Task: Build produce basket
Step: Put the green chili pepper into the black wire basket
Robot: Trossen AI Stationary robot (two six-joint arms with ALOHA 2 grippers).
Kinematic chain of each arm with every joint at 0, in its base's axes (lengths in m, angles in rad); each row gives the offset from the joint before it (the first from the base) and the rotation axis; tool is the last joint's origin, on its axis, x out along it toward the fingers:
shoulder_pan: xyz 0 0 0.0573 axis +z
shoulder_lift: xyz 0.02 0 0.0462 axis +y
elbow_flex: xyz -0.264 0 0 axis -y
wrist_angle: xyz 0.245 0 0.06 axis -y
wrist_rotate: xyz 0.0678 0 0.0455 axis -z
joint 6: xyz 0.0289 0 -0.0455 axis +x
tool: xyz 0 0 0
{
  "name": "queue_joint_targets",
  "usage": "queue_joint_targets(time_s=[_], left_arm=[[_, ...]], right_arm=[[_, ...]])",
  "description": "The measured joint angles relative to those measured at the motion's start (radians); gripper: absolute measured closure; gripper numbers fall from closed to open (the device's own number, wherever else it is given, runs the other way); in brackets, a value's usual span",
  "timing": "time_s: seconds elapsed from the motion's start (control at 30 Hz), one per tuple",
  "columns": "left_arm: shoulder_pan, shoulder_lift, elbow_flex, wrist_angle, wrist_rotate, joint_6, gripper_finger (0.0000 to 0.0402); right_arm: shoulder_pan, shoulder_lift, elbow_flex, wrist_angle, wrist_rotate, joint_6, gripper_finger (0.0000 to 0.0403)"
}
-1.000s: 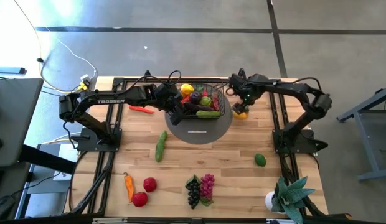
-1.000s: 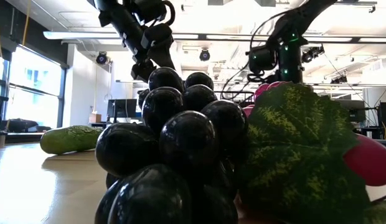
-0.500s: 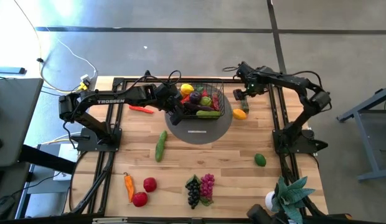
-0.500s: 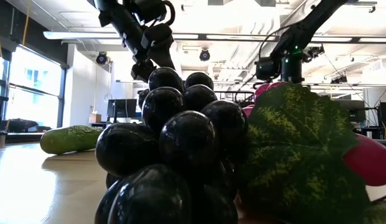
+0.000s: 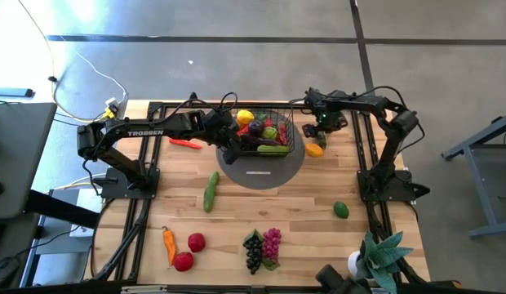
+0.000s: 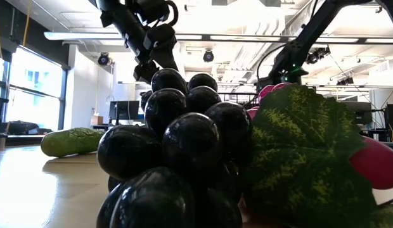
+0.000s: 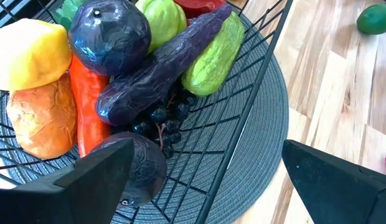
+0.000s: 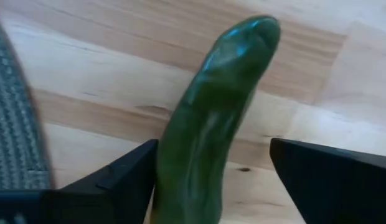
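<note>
Right gripper sits just outside the basket's right side, its fingers apart around a long green vegetable. One finger touches it; wood shows before the other, so no clamp is seen. The vegetable's long axis runs at a slant between the fingers. Just beside it is the grey mat, and on that the basket, already stocked with produce, lying toward the left arm. Beyond, the left gripper waits wide open at the basket's other side
</note>
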Motion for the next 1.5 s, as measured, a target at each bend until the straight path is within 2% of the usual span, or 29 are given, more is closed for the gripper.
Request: queue_joint_targets(time_s=[0.13,0.33,0.4,0.7,0.8,0.9,1.07,1.3,1.5], left_arm=[[0.0,0.0,0.0,0.0,0.0,0.014,0.0003],[0.0,0.0,0.0,0.0,0.0,0.014,0.0003],[0.0,0.0,0.0,0.0,0.0,0.014,0.0003],[0.0,0.0,0.0,0.0,0.0,0.04,0.0003],[0.0,0.0,0.0,0.0,0.0,0.042,0.0003],[0.0,-0.006,0.0,-0.002,0.0,0.066,0.0003],[0.0,-0.036,0.0,-0.004,-0.007,0.085,0.0003],[0.0,-0.1,0.0,-0.04,-0.015,0.085,0.0003],[0.0,-0.153,0.0,-0.104,-0.023,0.076,0.0003]], right_arm=[[0.0,0.007,0.002,0.003,-0.019,0.007,0.0177],[0.0,-0.019,-0.006,-0.009,0.008,-0.005,0.031],[-0.001,-0.042,-0.006,-0.008,0.03,-0.011,0.0337],[0.017,-0.271,-0.006,-0.013,0.05,0.058,0.0335],[0.042,-0.371,-0.006,0.002,0.048,0.096,0.0313],[0.081,-0.465,-0.006,0.05,0.048,0.122,0.0304],[0.169,-0.588,-0.004,0.204,0.048,0.139,0.0316],[0.302,-0.63,-0.004,0.446,0.044,0.137,0.0307],[0.373,-0.627,-0.004,0.492,0.044,0.157,0.0283]])
